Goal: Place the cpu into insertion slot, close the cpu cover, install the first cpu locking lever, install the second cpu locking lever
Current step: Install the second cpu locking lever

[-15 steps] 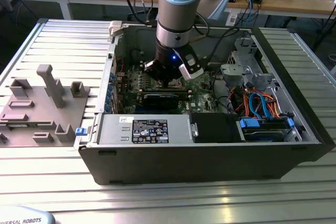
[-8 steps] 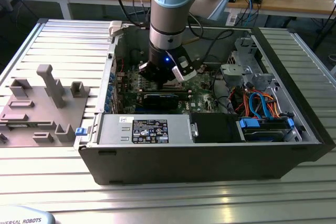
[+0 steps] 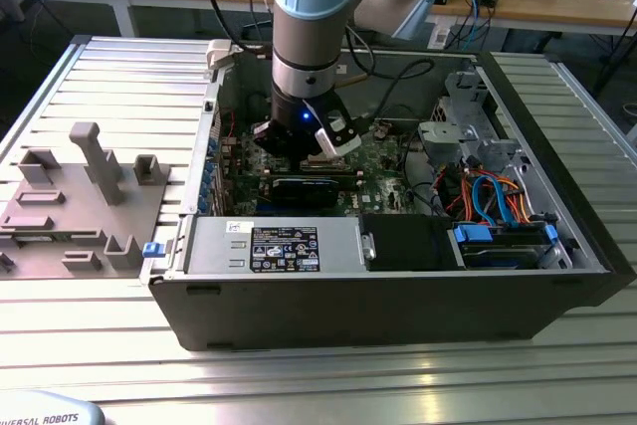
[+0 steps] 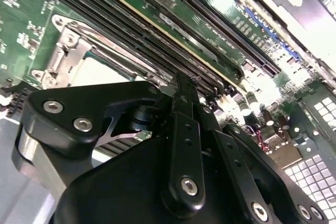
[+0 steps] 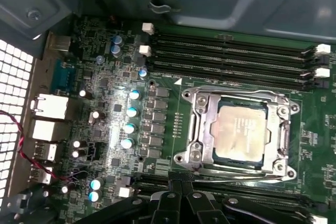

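Hovering low over the green motherboard (image 3: 383,161), tool (image 5: 181,190) clenched on nothing, fingertips just beside the socket; cpu (image 5: 241,129) seated in insertion slot (image 5: 207,129), cpu cover (image 5: 237,94) down, presumably awaiting the levers

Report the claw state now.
Claw: shut, holding nothing, above the motherboard beside the cpu cover, which lies closed over the cpu.
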{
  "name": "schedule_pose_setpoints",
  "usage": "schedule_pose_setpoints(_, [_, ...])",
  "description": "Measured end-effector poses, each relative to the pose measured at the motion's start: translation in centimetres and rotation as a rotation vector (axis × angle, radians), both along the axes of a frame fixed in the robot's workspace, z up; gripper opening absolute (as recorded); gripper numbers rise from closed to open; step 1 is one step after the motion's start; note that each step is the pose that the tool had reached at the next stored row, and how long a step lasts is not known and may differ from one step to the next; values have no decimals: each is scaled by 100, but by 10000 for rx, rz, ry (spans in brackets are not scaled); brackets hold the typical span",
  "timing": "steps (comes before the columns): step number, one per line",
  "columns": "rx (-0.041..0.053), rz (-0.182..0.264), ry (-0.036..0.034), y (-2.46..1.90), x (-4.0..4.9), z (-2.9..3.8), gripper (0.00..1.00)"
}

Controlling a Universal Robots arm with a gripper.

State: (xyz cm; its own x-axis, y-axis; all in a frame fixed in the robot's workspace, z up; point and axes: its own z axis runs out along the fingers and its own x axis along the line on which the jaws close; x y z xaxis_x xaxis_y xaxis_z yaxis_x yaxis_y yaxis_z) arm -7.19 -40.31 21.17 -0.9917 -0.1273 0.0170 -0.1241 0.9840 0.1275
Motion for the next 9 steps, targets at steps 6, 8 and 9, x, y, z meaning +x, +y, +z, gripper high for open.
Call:
schedule_pose_setpoints(6, [41, 62, 1, 2, -50, -28, 11])
schedule_pose_setpoints(8, [41, 105, 1, 24, -51, -32, 11])
schedule_pose_setpoints(9, [40, 119, 1, 34, -51, -32, 11])
